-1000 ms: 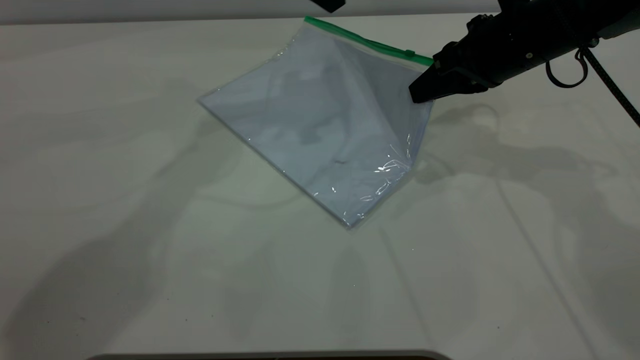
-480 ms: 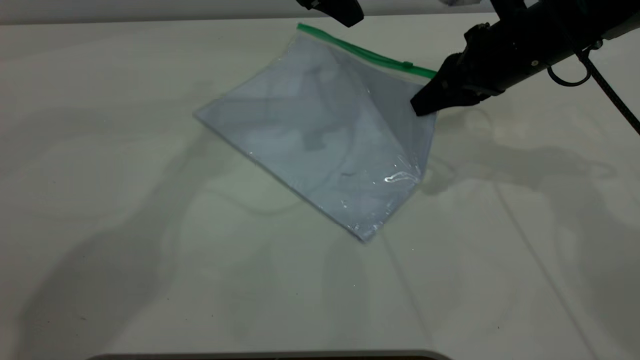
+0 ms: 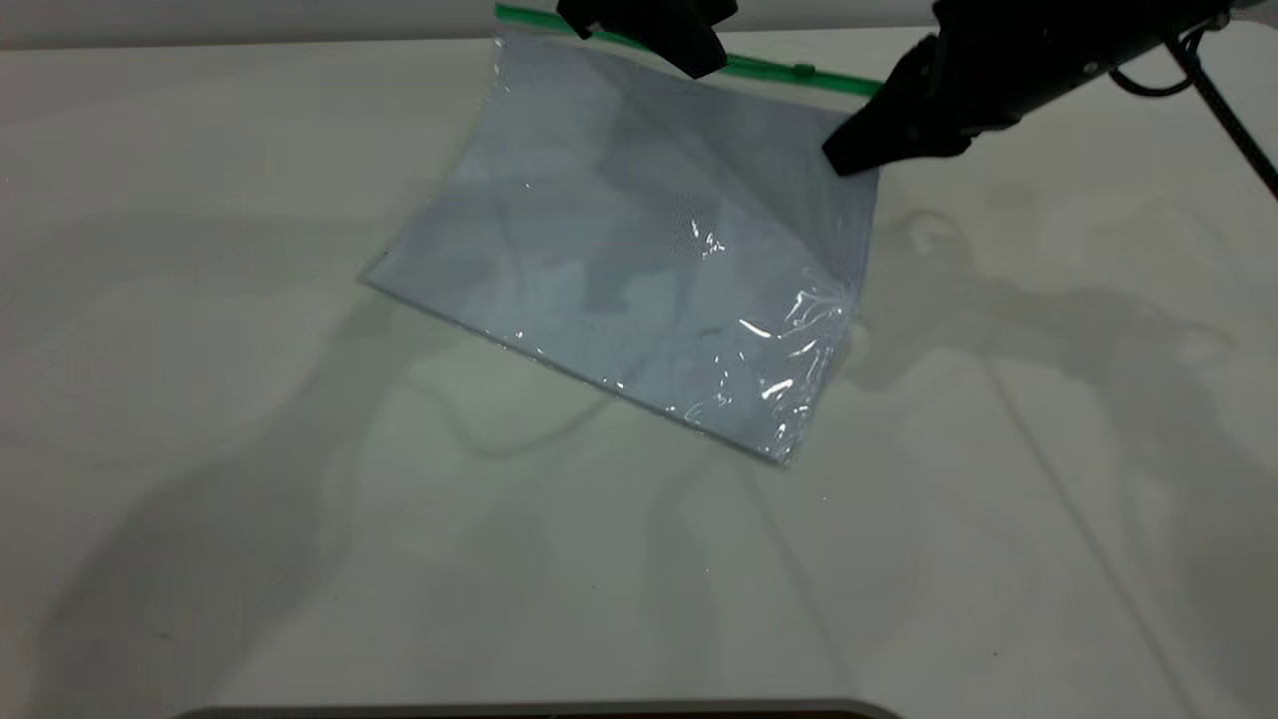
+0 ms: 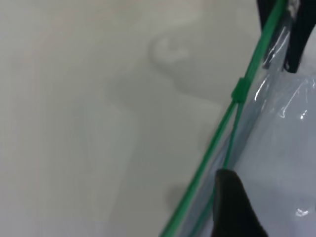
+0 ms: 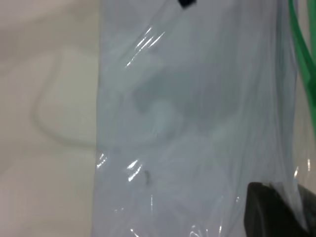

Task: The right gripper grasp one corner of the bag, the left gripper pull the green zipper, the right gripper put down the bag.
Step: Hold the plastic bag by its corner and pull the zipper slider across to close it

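So the bag (image 3: 639, 240) is hanging tilted over the tabletop (image 3: 200, 449), with its top edge lifted up and its lower corner (image 3: 784, 454) down near the surface; I can't tell if that corner is actually touching. You can see the clear plastic looks empty, with a bunch of shiny creases near the lower corner.

The right claw (image 3: 849, 160) is coming in from the upper right of the exterior view, arm angled downward and toward the left, and it's pinching the bag's top right corner, clamped closed on the plastic just under the end of the green zipper (image 3: 789, 72). In the right wrist view the bag (image 5: 197, 123) is filling most of the picture, with the green strip (image 5: 301, 54) running along one edge and a black fingertip (image 5: 271, 212) sitting right on the plastic.

The left claw (image 3: 664, 35) is poking down from the top edge of the exterior view, right at the zipper line around the middle of the bag's top edge. In the left wrist view the zipper (image 4: 217, 138) is running diagonally, with the little slider tab (image 4: 239, 92) well apart from the left claw's one black fingertip (image 4: 234, 207) that's visible. The left claw is open, not clamped on anything; can't tell whether it's closing.
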You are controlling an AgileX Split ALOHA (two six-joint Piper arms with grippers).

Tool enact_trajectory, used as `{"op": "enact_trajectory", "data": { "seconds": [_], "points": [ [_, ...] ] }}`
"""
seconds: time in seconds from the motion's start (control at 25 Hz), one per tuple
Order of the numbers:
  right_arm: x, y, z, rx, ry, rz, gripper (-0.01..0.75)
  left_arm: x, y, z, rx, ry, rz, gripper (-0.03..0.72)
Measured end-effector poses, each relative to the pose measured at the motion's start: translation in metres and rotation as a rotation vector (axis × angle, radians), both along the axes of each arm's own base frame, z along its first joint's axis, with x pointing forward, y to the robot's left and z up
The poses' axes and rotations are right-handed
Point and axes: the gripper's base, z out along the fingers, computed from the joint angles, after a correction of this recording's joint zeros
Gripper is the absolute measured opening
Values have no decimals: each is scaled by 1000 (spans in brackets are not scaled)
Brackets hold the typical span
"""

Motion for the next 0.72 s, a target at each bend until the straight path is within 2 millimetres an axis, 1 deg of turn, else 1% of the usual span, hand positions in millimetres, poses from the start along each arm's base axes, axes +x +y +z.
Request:
{"op": "enact_trajectory", "data": {
  "seconds": [0.24,0.44,0.56,0.72],
  "points": [
    [0,1,0,4,1,4,35,-2,-7,5,-102,-6,-42,464],
    [-3,8,0,3,1,24,35,-5,-14,6,-133,-17,-69,464],
    [-4,12,0,4,-1,38,35,-7,-20,1,-143,-4,-72,464],
    [-4,12,0,4,-2,40,35,-8,-22,-9,-138,7,-68,464]
  ]
}}
